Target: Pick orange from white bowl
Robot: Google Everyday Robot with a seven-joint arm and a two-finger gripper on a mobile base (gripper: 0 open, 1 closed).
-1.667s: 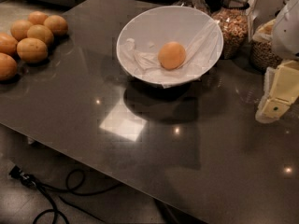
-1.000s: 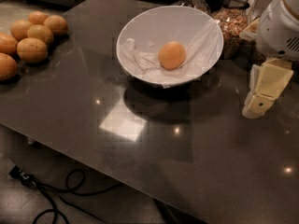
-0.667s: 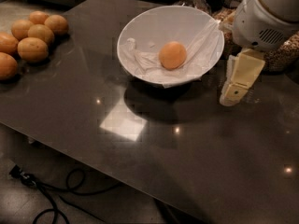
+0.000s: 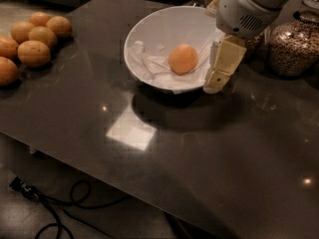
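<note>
Gripper (image 4: 217, 81) has moved from well right of the white bowl (image 4: 164, 29) to its right rim; grip is open; orange (image 4: 183, 59) lies inside the bowl, ungrasped; approach nearly complete.

The one camera looks down at a slant on the dark shiny table (image 4: 209, 158), fairly near. The cream gripper (image 4: 216, 82) hangs at the right rim of the big round white bowl (image 4: 149, 34).

Bench (image 4: 199, 148): bowl (image 4: 149, 29) at rear centre, orange (image 4: 183, 59) in it. Tool (image 4: 219, 73) at the bowl's right rim. Jar (image 4: 294, 44) right of tool, at rear. Loose fruit (image 4: 34, 53) grouped far left.
</note>
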